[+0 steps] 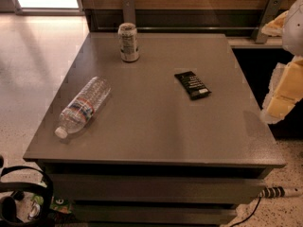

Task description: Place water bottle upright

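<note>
A: What colour is the table point(151, 126)?
B: Plain grey all over. The bottle point(83, 105) is clear and ribbed, with a white cap and a red, white and blue label.
A: And the can point(128, 42)?
B: Silvery white with dark print. The packet point(192, 84) is black with a small white patch.
A: The gripper point(282, 94)?
B: At the right edge, off the table, pale yellow and white. The floor point(33, 56) is speckled beige.
</note>
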Action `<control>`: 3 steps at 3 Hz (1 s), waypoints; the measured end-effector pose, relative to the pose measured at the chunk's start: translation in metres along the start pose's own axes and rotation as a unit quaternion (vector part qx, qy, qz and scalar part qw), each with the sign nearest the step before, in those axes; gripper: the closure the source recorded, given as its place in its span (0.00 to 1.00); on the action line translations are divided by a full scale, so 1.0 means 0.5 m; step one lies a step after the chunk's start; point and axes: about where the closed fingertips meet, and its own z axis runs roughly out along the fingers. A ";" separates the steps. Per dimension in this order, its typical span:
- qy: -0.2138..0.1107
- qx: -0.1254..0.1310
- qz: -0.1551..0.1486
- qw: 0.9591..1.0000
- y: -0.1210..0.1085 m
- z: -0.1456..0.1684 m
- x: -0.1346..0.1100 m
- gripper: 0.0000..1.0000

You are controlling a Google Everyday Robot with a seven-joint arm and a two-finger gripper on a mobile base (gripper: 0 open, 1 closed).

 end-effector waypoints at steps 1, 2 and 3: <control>0.000 0.000 0.000 1.000 0.000 0.000 0.000 0.00; 0.001 0.022 -0.037 0.999 -0.037 -0.016 -0.015 0.00; -0.014 0.066 -0.097 0.993 -0.113 -0.037 -0.060 0.00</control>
